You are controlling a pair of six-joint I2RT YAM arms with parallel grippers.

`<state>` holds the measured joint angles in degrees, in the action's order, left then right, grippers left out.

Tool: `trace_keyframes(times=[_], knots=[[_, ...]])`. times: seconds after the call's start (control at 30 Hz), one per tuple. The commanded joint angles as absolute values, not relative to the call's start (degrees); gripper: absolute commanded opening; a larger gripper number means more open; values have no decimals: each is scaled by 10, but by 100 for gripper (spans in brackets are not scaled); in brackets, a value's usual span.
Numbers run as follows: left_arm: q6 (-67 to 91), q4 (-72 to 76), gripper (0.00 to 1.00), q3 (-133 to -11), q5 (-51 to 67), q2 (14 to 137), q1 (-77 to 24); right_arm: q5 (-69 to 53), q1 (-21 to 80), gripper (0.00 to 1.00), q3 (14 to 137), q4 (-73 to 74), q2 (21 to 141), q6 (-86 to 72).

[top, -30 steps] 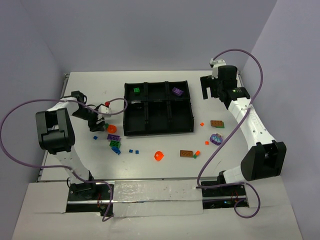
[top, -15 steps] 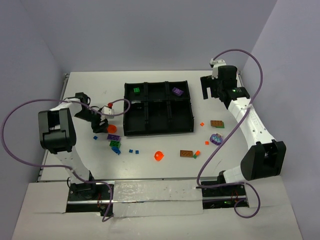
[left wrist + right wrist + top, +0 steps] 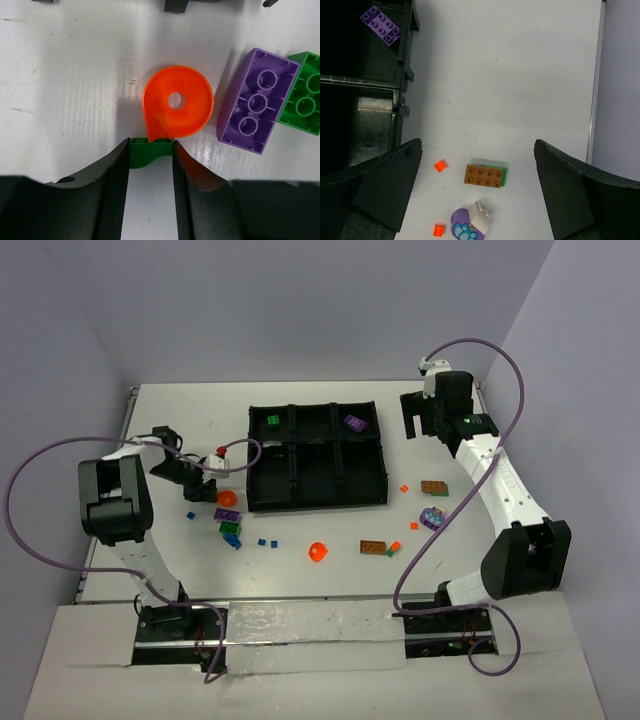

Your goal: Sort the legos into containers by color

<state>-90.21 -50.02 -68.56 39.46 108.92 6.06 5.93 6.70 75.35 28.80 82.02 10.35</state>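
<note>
My left gripper [image 3: 151,146] is shut on a small green lego [image 3: 148,154], held between its fingertips. The lego touches the edge of a round orange piece [image 3: 177,107]. A purple brick [image 3: 255,107] and a green brick [image 3: 304,95] lie to its right. In the top view my left gripper [image 3: 203,483] is left of the black tray [image 3: 247,465], low over the table. The tray holds a green lego [image 3: 273,421] back left and a purple one [image 3: 354,423] back right. My right gripper [image 3: 419,422] is open and empty, right of the tray.
In the right wrist view a brown brick [image 3: 483,176] on a green plate, orange bits [image 3: 440,165] and a purple flower piece [image 3: 462,229] lie below my open fingers. In front of the tray lie an orange round piece [image 3: 318,552], a brown brick [image 3: 373,548] and blue bits [image 3: 262,541].
My left wrist has turned and shifted slightly beside the orange piece. The right arm and the loose legos have not moved.
</note>
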Motion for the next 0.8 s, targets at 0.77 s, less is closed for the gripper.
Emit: trace_keyframes(times=[0.77], knots=[[-101, -290, 0, -1093, 207, 1142, -169, 56, 62, 100, 734, 278, 780, 104]])
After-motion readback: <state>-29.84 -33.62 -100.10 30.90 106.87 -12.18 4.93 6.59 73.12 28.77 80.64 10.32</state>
